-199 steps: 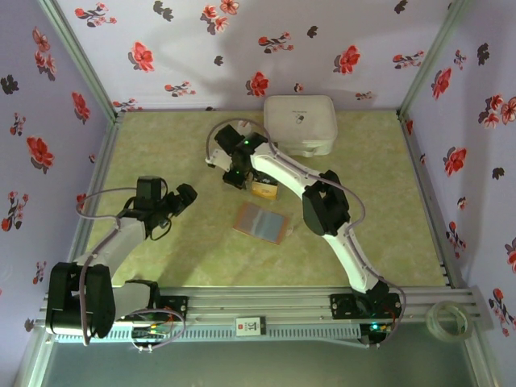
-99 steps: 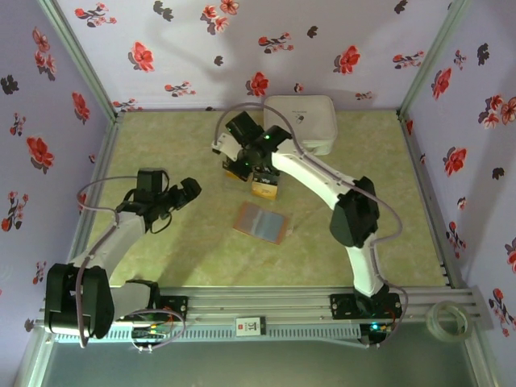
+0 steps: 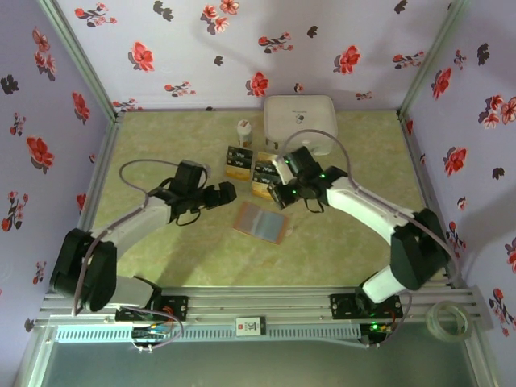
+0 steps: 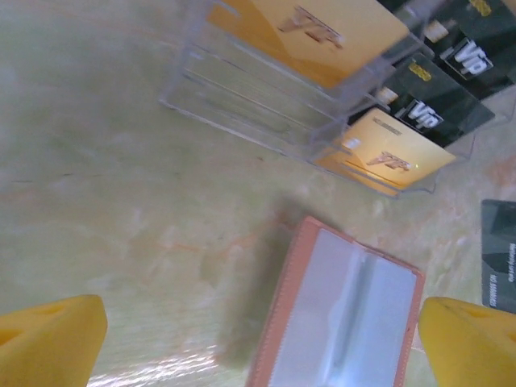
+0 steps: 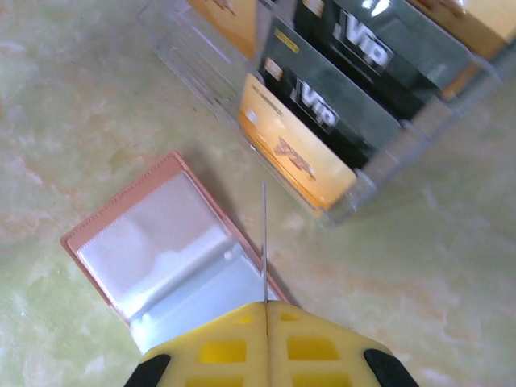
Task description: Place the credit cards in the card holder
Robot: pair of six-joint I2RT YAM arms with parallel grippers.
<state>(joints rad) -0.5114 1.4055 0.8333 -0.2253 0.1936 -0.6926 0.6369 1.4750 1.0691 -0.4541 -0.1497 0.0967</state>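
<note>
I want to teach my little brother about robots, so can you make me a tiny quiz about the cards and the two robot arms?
1. True or false: the card holder lies folded shut.
2. Which gripper stands wide open? A) left B) right C) both
3. Fill the gap: the right gripper pinches one thin ____, seen edge-on from its wrist camera.

Key: 1 false, it lies open on the table. 2 A, the left gripper. 3 credit card.
</note>
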